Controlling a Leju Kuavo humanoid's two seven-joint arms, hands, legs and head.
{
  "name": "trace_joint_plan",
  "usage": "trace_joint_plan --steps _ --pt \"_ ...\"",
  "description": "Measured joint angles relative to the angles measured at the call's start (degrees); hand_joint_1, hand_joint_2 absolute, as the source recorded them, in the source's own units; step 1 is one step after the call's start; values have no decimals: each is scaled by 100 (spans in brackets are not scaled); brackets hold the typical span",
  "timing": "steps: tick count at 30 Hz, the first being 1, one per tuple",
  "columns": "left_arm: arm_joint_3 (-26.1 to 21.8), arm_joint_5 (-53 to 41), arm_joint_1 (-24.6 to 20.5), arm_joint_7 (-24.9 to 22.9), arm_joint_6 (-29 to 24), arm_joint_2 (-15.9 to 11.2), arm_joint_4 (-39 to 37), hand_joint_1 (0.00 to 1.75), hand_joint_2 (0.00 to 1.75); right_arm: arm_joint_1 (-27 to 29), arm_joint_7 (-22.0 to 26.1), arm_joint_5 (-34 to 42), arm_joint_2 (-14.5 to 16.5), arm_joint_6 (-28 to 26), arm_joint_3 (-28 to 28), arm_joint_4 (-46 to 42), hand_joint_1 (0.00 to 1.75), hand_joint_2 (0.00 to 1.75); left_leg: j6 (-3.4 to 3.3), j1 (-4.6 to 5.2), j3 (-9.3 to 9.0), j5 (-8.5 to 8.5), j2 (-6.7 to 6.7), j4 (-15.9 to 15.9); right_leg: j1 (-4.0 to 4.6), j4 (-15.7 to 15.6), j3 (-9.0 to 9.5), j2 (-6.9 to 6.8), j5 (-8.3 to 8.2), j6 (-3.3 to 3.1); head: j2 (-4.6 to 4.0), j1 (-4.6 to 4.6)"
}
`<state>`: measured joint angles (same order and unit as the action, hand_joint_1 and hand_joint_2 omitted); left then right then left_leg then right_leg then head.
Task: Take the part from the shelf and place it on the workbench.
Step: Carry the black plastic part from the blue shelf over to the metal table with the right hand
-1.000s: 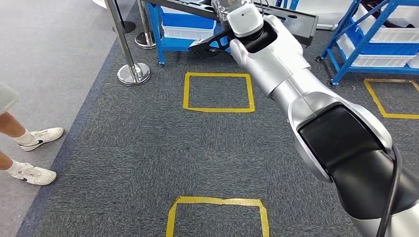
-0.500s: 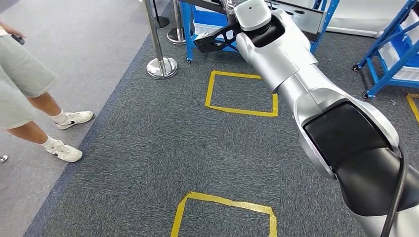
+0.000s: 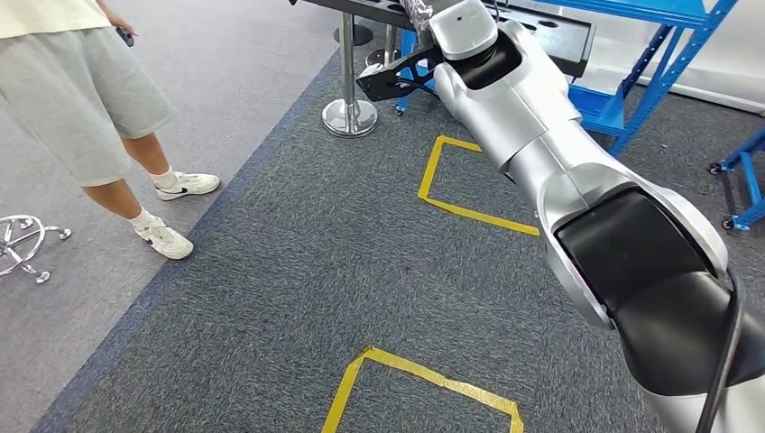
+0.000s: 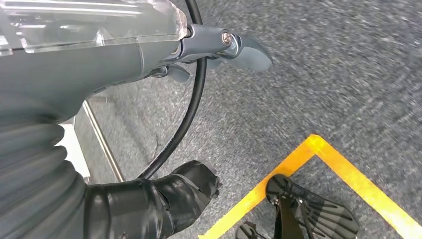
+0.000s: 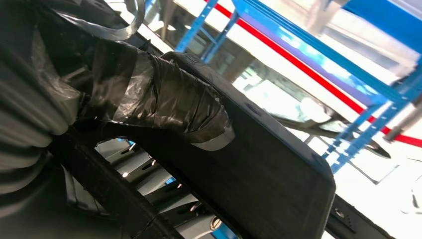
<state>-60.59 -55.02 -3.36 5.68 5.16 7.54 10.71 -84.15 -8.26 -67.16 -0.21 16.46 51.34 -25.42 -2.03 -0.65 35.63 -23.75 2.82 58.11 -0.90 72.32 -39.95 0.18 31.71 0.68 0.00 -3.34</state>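
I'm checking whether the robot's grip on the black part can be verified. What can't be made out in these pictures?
- Right hand, right wrist view: its taped thumb lies on the black part; the other fingers show only partly, through the part's opening.
- Head view: the silver right arm covers the hand and the part's middle.
- Part's full shape: cut off by the picture edges.
- Workbench: cannot be told.
- Left hand: fingers partly out of frame.

A workshop or factory floor: grey carpet (image 3: 298, 271) marked with yellow tape squares (image 3: 469, 209), blue steel shelving (image 3: 649, 54) on castors, and a chrome barrier post (image 3: 349, 86) edging a smooth grey walkway (image 3: 244, 54) where a person (image 3: 99, 108) stands.
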Motion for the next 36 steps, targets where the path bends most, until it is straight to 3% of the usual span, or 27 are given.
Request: trace_joint_plan --steps 2,3,5,6,7,8,9,11,13,14,16,17,18,20,22,24,26,27,28,29,31,33,35,36 --pt "0 -15 5 1 11 8 0 0 175 -28 26 -2 -4 -1 -1 3 175 175 40 0 37 -19 137 64 -37 -747 336 216 -360 -14 0 2" --pt "0 -19 3 3 18 13 0 0 175 -47 37 -3 -9 0 -2 4 175 175 71 -3 75 -19 201 93 -50 -1015 448 337 -453 -22 0 2" --pt "1 -27 -2 15 25 17 0 0 175 -66 48 -3 -17 7 -4 3 175 175 150 -32 154 11 319 114 -27 -1162 490 446 -461 -43 0 3" --pt "1 -30 2 22 26 18 0 0 175 -73 53 -3 -17 11 -5 1 175 175 192 -50 180 33 387 105 -23 -1185 491 380 -472 -70 0 3" --pt "1 -31 12 27 27 22 0 0 175 -80 58 -3 -15 14 -11 -3 175 175 227 -58 204 29 369 116 -21 -1215 504 305 -489 -104 0 2" --pt "1 -31 20 29 28 28 0 0 175 -94 63 -3 -15 15 -23 -9 175 175 257 -50 247 -23 270 188 -29 -1247 523 233 -510 -145 0 6" --pt "1 -31 26 32 30 34 0 0 175 -114 72 -3 -17 15 -38 -16 175 175 282 -43 328 -135 120 362 -40 -1280 539 161 -529 -181 0 8" --pt "1 -30 25 37 35 42 0 0 175 -156 100 -3 -35 25 -68 -28 175 175 321 -45 619 -485 -181 1030 -24 -1298 552 33 -540 -221 0 14" --pt "0 -27 21 40 41 42 0 0 175 -177 137 -3 -49 42 -78 -32 175 175 344 -57 877 -688 -250 1624 -8 -1293 553 -106 -533 -229 0 14" --pt "0 -25 22 42 44 42 0 0 175 -180 146 -3 -51 52 -78 -33 175 175 344 -57 875 -650 -258 1649 -1 -1292 555 -173 -528 -230 0 14" --pt "0 -23 24 42 47 42 0 0 175 -192 148 -3 -55 64 -81 -41 175 175 310 -47 540 -328 -334 1053 11 -1288 570 -298 -510 -221 0 14" --pt "0 -22 21 42 48 42 0 0 175 -207 147 -4 -60 66 -83 -45 175 175 278 -15 311 -193 -455 644 26 -1286 579 -358 -497 -208 0 14" --pt "0 -22 17 42 48 42 0 0 175 -226 144 -4 -73 66 -86 -48 175 175 236 19 137 -98 -549 316 41 -1284 583 -413 -487 -192 0 13" --pt "0 -27 12 42 49 42 0 0 175 -257 144 -4 -97 67 -90 -48 175 175 166 80 26 -71 -619 62 69 -1288 589 -525 -475 -148 0 11" --pt "0 -42 18 42 50 43 0 0 175 -265 144 -3 -115 68 -92 -52 175 175 105 70 36 -31 -486 21 69 -1282 600 -592 -449 -93 0 10" --pt "0 -62 21 40 50 49 0 0 175 -271 146 -3 -143 67 -95 -59 175 175 38 46 18 13 -381 -37 46 -1063 517 -407 -265 -51 0 9" --pt "0 -77 13 37 49 55 0 0 175 -269 153 1 -185 68 -98 -62 175 175 -7 37 16 37 -278 -57 25 -411 225 -128 96 -38 0 9" --pt "0 -81 8 35 48 55 0 0 175 -259 156 4 -208 70 -98 -62 175 175 -18 38 21 40 -216 -52 21 -34 47 -62 246 -33 0 9" --pt "0 -83 5 35 44 54 0 0 175 -246 159 8 -234 74 -98 -61 175 175 -20 37 23 41 -140 -43 16 231 -83 -34 308 -26 0 9" --pt "0 -85 5 35 42 54 0 0 175 -235 160 11 -258 78 -98 -61 175 175 -20 35 25 40 -60 -28 9 304 -130 -22 260 -22 0 9" --pt "-1 -92 9 34 37 54 0 0 175 -232 166 16 -295 84 -98 -72 175 175 -4 31 28 24 97 21 -14 -180 72 31 -117 -27 0 8" --pt "-2 -99 14 32 36 57 0 0 175 -242 183 17 -328 92 -98 -89 175 175 34 27 65 -1 230 90 -47 -863 372 268 -420 -39 0 10" --pt "-2 -109 14 27 33 61 0 0 175 -239 217 17 -361 104 -98 -96 175 175 100 4 135 9 355 122 -35 -1126 475 419 -464 -51 0 10" --pt "-2 -115 14 26 31 62 0 0 175 -236 232 17 -368 108 -98 -100 175 175 140 -7 165 28 425 121 -15 -1154 477 382 -473 -65 0 10"
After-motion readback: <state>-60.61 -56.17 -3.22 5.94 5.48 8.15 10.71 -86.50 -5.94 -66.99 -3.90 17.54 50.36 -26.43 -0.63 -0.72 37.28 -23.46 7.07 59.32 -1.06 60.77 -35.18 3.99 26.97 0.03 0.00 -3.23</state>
